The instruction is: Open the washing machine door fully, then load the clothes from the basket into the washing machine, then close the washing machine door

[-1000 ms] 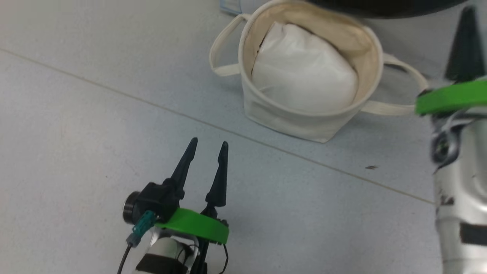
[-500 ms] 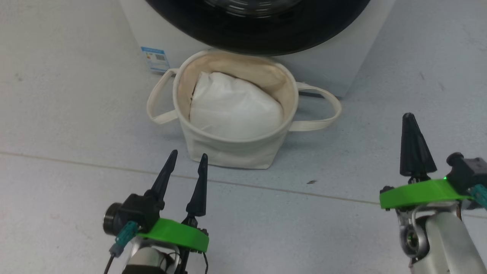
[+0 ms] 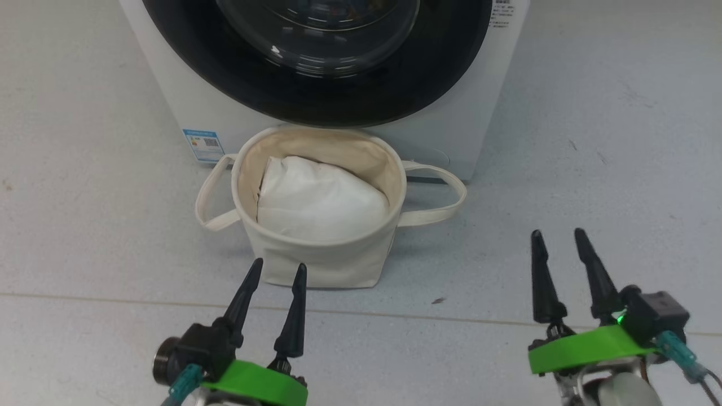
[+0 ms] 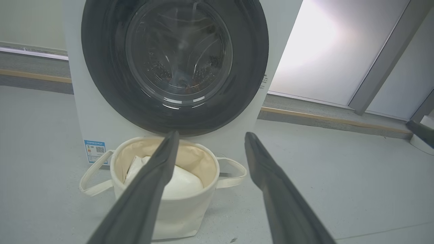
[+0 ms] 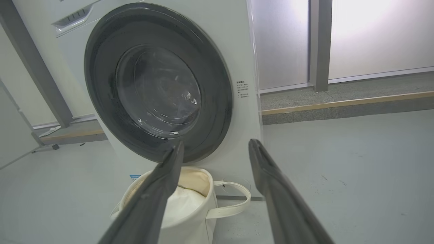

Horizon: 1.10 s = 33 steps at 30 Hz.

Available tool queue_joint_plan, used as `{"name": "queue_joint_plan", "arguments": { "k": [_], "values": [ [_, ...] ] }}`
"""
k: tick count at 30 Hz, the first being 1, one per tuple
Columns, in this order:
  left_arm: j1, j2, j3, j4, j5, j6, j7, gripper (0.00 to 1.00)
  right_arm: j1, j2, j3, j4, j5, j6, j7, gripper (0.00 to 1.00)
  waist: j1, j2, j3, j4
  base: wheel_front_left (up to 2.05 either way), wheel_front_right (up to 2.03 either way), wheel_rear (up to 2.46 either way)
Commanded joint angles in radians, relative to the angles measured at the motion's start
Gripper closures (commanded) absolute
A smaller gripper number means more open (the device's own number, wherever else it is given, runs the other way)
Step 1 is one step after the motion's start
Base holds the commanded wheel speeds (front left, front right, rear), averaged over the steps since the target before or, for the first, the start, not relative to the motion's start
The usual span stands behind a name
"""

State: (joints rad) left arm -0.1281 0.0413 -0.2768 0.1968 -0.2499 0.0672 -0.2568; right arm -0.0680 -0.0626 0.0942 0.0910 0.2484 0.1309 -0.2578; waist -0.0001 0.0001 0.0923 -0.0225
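The washing machine point(image 3: 163, 96) stands at the top of the head view, and its black-rimmed washing machine door point(image 3: 237, 79) lies shut against the front. Through the door glass point(image 4: 179, 79) a dim bluish patch with orange-brown marks shows, likely a reflection. The cream basket point(image 3: 316, 265) sits on the floor just before the machine and holds a plain white bundle point(image 3: 316, 200). My left gripper point(image 3: 279, 264) hovers open just in front of the basket. My right gripper point(image 3: 557, 231) is open to the basket's right, with nothing between its fingers. Both wrist views look past open fingers at the door point(image 5: 101, 84) and basket point(image 4: 183, 210).
A blue label sticker point(image 3: 203, 145) marks the machine's lower left corner. A floor seam point(image 3: 395, 313) runs across in front of the basket. Behind the machine are a low ledge point(image 5: 339, 105) and frosted panels point(image 4: 325, 44). Open grey floor lies on both sides.
The head camera has swung up, so the machine and its door came into view. My right gripper went from shut to open and settled at the lower right. The left gripper stays open.
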Motion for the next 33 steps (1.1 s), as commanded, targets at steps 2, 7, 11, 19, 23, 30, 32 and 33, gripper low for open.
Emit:
{"name": "queue_joint_plan", "arguments": {
  "k": [2,7,11,19,23,30,32,33],
  "values": [
    [-0.005,0.009,0.033,-0.046,0.015,-0.007,-0.005,0.0,-0.013,-0.004,0.048,-0.039,0.007,0.0,-0.004,0.0,0.0001,-0.0001,-0.013,0.001,0.0,0.0,0.0],
    [0.023,0.009,0.043,-0.08,0.02,-0.008,-0.005,0.0,0.009,-0.005,0.045,-0.064,0.022,0.0,-0.004,0.0,0.0001,-0.0001,-0.035,0.006,0.0,0.0,0.0],
    [0.044,0.009,0.045,-0.084,0.019,-0.014,-0.005,0.0,0.028,0.0,0.033,-0.063,0.024,0.0,-0.004,0.0,0.0001,-0.0001,-0.054,0.012,0.0,0.0,0.0],
    [0.058,0.009,0.054,-0.064,0.014,-0.023,-0.005,0.0,0.036,0.008,0.027,-0.033,0.038,0.0,-0.004,0.0,0.0001,-0.0001,-0.055,0.017,0.0,0.0,0.0],
    [0.057,0.009,0.056,-0.057,0.018,-0.016,-0.005,0.0,0.04,0.01,0.014,-0.027,0.034,0.0,-0.004,0.0,0.0001,-0.0001,-0.057,0.022,0.0,0.0,0.0],
    [0.065,0.009,0.052,-0.046,0.018,-0.008,-0.005,0.0,0.044,0.012,-0.001,-0.019,0.029,0.0,-0.004,0.0,0.0001,-0.0001,-0.071,0.029,0.0,0.0,0.0],
    [0.066,0.009,0.052,-0.044,0.018,-0.007,-0.005,0.0,0.045,0.012,-0.002,-0.02,0.031,0.0,-0.004,0.0,0.0001,-0.0001,-0.072,0.03,0.0,0.0,0.0],
    [0.067,0.009,0.052,-0.043,0.015,-0.007,-0.005,0.0,0.046,0.012,-0.002,-0.021,0.035,0.0,-0.004,0.0,0.0001,-0.0001,-0.073,0.031,0.0,0.0,0.0]
  ]
}}
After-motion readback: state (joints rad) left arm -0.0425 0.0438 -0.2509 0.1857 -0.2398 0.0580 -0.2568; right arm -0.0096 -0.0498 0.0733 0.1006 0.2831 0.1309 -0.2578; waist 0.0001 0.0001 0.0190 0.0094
